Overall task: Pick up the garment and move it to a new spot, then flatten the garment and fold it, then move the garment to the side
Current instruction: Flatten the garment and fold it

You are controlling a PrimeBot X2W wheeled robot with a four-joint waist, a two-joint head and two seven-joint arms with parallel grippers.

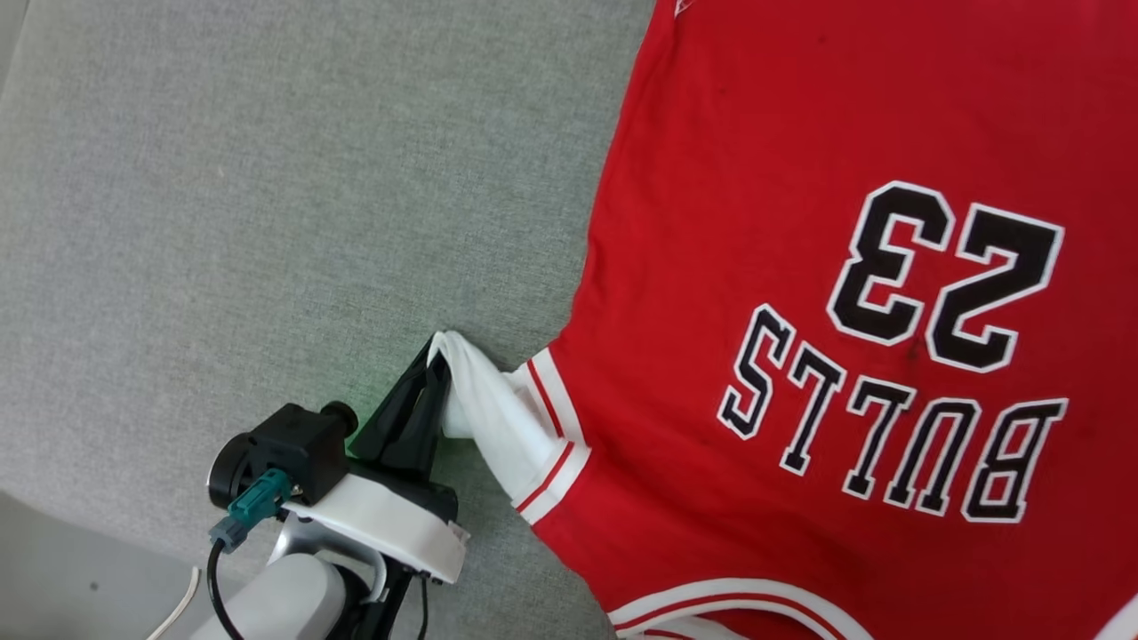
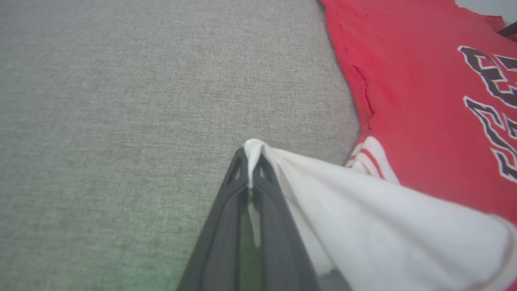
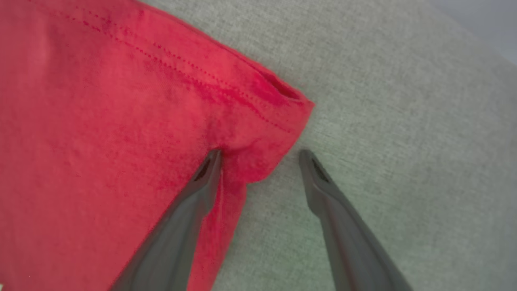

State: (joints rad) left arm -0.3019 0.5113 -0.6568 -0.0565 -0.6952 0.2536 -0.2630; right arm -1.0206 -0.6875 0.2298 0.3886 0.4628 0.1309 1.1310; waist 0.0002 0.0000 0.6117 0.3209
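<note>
The garment (image 1: 782,178), a red shirt with black "BULLS 23" print, lies spread on the right half of the head view. Its white sleeve (image 1: 493,418), edged with red-white stripes, is pulled out to the left. My left gripper (image 1: 436,356) is shut on the tip of that sleeve, and the left wrist view shows the white sleeve (image 2: 383,226) pinched at my left gripper (image 2: 251,161). In the right wrist view my right gripper (image 3: 260,155) stands open over a hemmed corner of the garment (image 3: 121,121), the left finger on red cloth, the right finger over bare grey fabric.
The shirt rests on a wide grey woven surface (image 1: 267,222), bare to the left of the sleeve. A paler strip (image 1: 53,569) shows at the lower left corner beyond that surface's edge.
</note>
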